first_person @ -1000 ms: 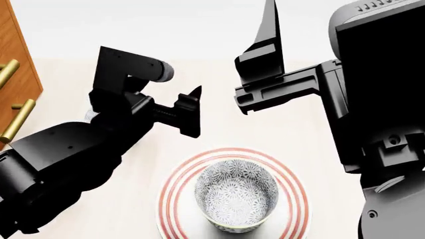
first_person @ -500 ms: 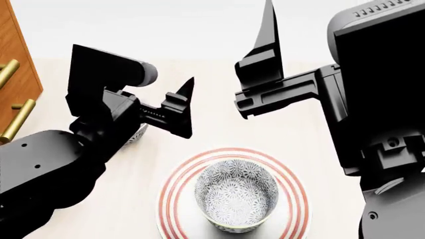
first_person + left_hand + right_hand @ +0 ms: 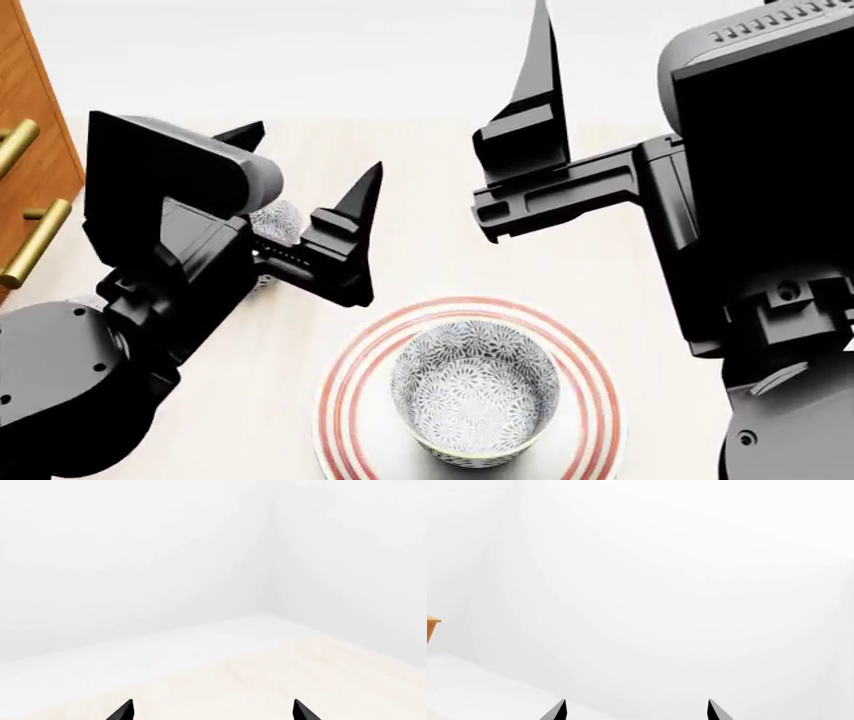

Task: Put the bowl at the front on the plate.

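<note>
The left gripper [image 3: 304, 180] has swung up and away from the plate [image 3: 350, 385] since a moment ago, uncovering another patterned bowl [image 3: 278, 222] behind it. The bowl [image 3: 474, 388] sits on the plate, below both grippers. The left and right gripper [image 3: 636, 711] jaws are spread wide and hold nothing, over a pale wooden table [image 3: 280, 680] with white walls [image 3: 133, 555] behind.

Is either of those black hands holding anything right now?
No. The left hand and right hand are both open and empty; the bowl sits free on the plate.
</note>
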